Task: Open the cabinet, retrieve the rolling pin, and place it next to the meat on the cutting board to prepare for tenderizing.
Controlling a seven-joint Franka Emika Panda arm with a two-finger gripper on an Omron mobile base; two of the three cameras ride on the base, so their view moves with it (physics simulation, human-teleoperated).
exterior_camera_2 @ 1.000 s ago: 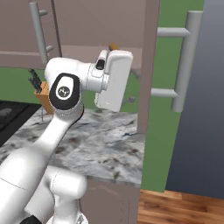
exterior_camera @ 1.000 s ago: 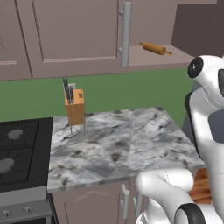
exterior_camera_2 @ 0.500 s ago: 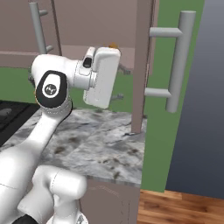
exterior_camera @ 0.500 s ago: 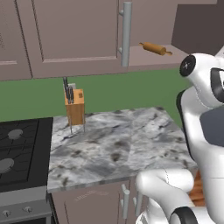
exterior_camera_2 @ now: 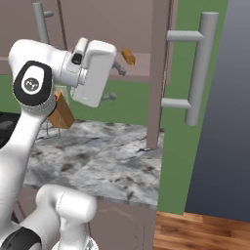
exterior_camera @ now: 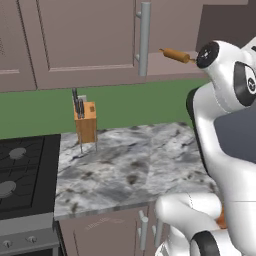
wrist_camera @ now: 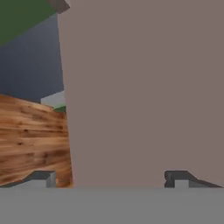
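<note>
The cabinet door [exterior_camera_2: 158, 73] stands swung open, edge-on, its long grey handle [exterior_camera_2: 197, 68] facing right. Inside, on the bottom shelf, lies the orange-brown rolling pin [exterior_camera: 175, 54]; its end [exterior_camera_2: 128, 56] peeks out just beyond my hand. My gripper [exterior_camera_2: 116, 84] is open and holds nothing, left of the door and below the pin. In the hand view the gripper [wrist_camera: 109, 179] faces the taupe door panel [wrist_camera: 144, 87] close up, fingertips [wrist_camera: 179, 178] wide apart. The meat and the cutting board are out of view.
A knife block [exterior_camera: 85, 122] stands at the back of the marble counter [exterior_camera: 130, 170], with a black stove [exterior_camera: 25, 170] to its left. A closed wall cabinet with a bar handle [exterior_camera: 144, 37] hangs left of the open one. Wooden floor [exterior_camera_2: 200, 232] lies right of the counter.
The door has swung slightly back toward closed. My jaws have stayed wide open and my hand has drawn back to the left, away from the door handle.
</note>
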